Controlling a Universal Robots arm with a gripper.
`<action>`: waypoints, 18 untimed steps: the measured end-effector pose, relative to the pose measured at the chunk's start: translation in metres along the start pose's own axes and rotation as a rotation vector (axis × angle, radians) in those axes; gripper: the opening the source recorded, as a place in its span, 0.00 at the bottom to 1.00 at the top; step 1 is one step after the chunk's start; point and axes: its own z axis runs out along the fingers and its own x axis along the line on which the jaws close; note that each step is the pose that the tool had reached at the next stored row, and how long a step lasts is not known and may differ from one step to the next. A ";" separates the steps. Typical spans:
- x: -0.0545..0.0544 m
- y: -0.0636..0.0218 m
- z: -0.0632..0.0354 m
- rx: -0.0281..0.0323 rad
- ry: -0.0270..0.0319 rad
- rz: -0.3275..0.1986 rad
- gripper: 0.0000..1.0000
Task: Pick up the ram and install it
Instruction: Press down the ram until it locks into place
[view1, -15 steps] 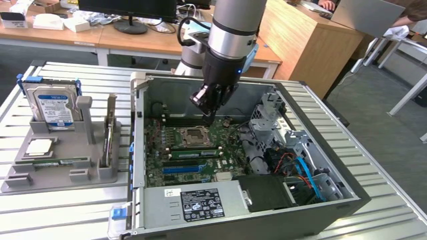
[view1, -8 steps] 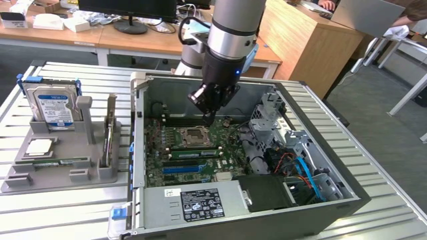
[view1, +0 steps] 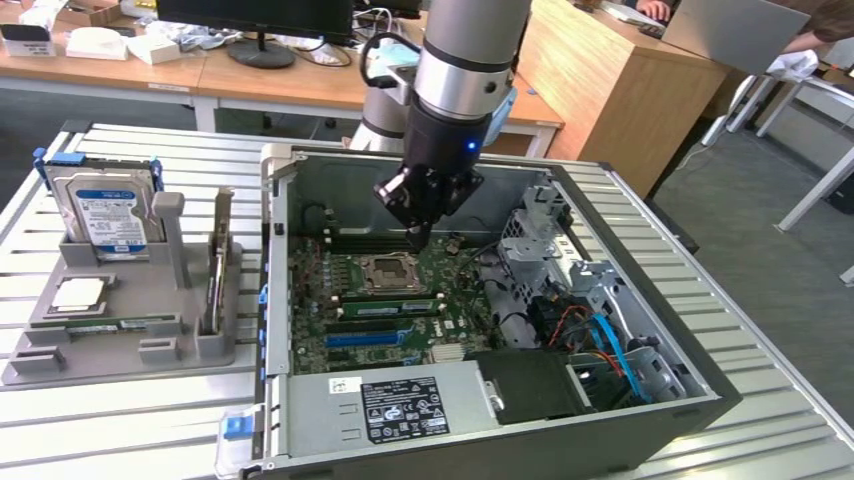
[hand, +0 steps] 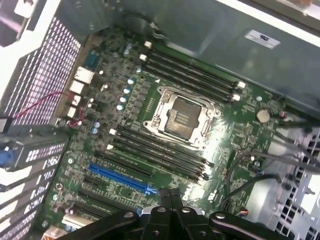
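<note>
The ram (view1: 112, 322) looks to be the thin green strip lying flat in the grey moulded holder (view1: 160, 345). That is well away from the hand, off toward the exterior view's left and outside the computer case (view1: 694, 395). You are not holding it.

Your gripper (view1: 418, 243) is closed tight, its black fingers (hand: 170, 199) pressed together with nothing between them. It hangs tip-down inside the open case, just above the motherboard (hand: 240, 130) and close to the square metal CPU socket (hand: 182, 117).

Room around the hand is tight. The case's flat grey wall rises just behind it. The perforated metal drive cage (view1: 547, 230) and a tangle of dark, orange and blue cables (view1: 594, 330) crowd it on the exterior view's right. The boxy silver power supply (view1: 380, 405) closes off the near edge of the case.

Below the hand the board is matt green and dotted with small round capacitors. Long narrow black memory slots (hand: 165, 152) with white end clips run on both sides of the socket. A glossy blue slot (hand: 120, 179) lies beyond them.

Beside the holder's tall grey posts, a silver-and-blue hard drive (view1: 107, 215) stands upright. Everything rests on a ribbed, slatted metal table (view1: 120, 420).
</note>
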 end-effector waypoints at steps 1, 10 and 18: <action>0.000 0.0000 0.0001 0.0006 -0.0004 0.013 0.10; 0.000 0.0000 0.0008 0.0058 -0.0039 0.139 0.10; 0.000 0.0001 0.0017 0.0109 -0.0073 0.260 0.10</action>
